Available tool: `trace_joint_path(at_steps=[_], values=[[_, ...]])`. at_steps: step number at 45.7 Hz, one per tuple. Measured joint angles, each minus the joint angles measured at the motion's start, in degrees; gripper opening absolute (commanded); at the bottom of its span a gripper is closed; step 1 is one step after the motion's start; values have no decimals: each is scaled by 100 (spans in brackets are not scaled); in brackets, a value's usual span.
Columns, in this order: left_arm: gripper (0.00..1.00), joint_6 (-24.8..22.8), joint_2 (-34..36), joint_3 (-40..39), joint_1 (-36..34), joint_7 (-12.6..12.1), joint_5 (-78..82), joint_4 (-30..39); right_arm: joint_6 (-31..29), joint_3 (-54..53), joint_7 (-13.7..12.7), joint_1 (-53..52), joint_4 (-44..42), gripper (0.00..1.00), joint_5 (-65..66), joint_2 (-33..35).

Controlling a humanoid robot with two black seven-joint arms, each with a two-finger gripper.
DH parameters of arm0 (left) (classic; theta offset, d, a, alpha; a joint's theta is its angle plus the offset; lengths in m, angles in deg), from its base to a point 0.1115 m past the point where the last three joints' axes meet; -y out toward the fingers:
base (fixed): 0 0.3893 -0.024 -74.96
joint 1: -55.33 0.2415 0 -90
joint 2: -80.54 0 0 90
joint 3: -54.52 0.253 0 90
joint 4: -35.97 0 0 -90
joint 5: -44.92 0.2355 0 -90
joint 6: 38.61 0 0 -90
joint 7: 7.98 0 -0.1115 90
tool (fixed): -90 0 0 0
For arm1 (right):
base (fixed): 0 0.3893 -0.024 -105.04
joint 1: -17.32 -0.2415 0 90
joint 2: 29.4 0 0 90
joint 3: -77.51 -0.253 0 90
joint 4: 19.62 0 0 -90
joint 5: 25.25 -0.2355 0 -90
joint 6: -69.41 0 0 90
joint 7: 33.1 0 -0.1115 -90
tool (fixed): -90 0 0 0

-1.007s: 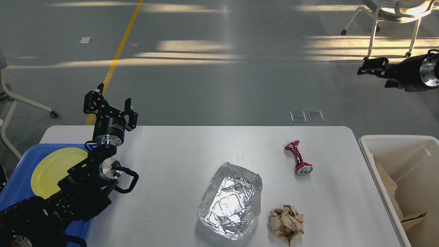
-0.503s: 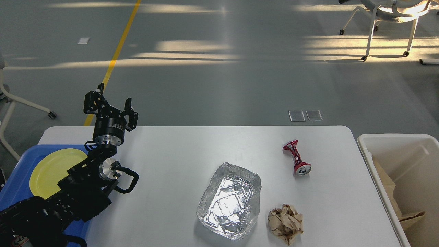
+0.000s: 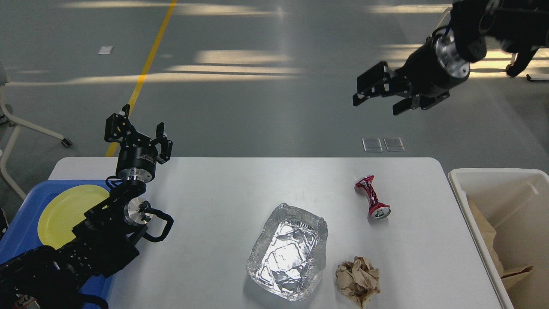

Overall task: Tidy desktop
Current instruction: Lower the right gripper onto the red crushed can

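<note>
The white desktop (image 3: 214,193) carries a crushed red can (image 3: 372,202) at the right, a crumpled foil tray (image 3: 288,250) in the middle front and a brown paper ball (image 3: 358,280) beside it. My left gripper (image 3: 138,131) stands open over the table's far left edge, holding nothing. High at the upper right, my right gripper (image 3: 377,95) is open and empty, well above and beyond the can.
A blue tray (image 3: 21,231) with a yellow plate (image 3: 64,212) sits at the left edge, partly under my left arm. A white bin (image 3: 493,180) with brown paper inside stands off the right end. Chair legs (image 3: 25,124) stand on the floor at far left.
My right arm has moved at the top right, its gripper now further left. The left arm and the table items have not moved.
</note>
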Motion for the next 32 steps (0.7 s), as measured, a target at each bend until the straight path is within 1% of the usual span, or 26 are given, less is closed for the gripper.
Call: trace_joint_path(at_steps=[7,10,15,23,29,32], values=[[97,0,0,0,0,0,0,0,1023,60,-276,1105,-97,100,13,-330],[97,0,0,0,0,0,0,0,1337,63,-420,1549,-260,100,18,-493],[97,0,0,0,0,0,0,0,1622,66,-558,2207,-672,100,22,-728],[97,0,0,0,0,0,0,0,1862,66,-630,3098,-1458,100,21,-970],[97,0,0,0,0,0,0,0,2230,39,-710,3766,-1969,100,21,-1102],[97,0,0,0,0,0,0,0,2385,46,-719,4006,-2087,100,21,-1120]])
